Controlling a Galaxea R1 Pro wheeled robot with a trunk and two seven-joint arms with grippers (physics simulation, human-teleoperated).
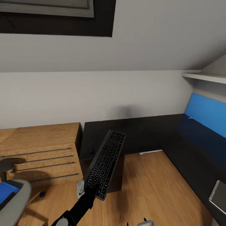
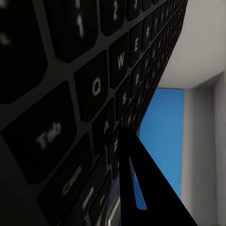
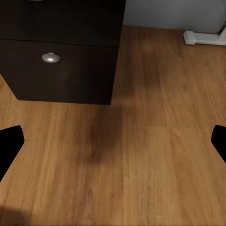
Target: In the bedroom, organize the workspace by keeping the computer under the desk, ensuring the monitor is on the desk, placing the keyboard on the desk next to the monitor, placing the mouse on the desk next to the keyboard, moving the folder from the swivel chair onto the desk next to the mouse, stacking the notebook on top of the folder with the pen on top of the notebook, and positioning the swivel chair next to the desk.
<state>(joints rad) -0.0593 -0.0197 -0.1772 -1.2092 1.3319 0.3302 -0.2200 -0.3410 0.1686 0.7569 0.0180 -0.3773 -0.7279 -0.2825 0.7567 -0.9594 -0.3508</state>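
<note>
My left gripper (image 1: 92, 191) is shut on the near end of the keyboard (image 1: 106, 160), a slim one with dark keys in a silver-grey frame. It is held tilted in the air, its far end over the black desk (image 1: 141, 128). In the left wrist view the keys (image 2: 94, 84) are very close, beside one dark finger (image 2: 141, 188). A small dark oval, probably the mouse (image 1: 91, 151), lies on the desk's left part. The blue folder (image 1: 6, 191) rests on the swivel chair (image 1: 17, 204) at the lower left. A grey notebook (image 1: 219, 194) lies on the desk's right wing. My right gripper (image 3: 113, 146) hangs open over the wood floor.
Low oak drawers (image 1: 40, 150) stand left of the desk. A dark cabinet (image 3: 61, 66) with a silver knob sits under the desk, near the white foot bar (image 3: 205, 36). A blue panel (image 1: 204, 113) backs the right wing, below a white shelf (image 1: 204, 77).
</note>
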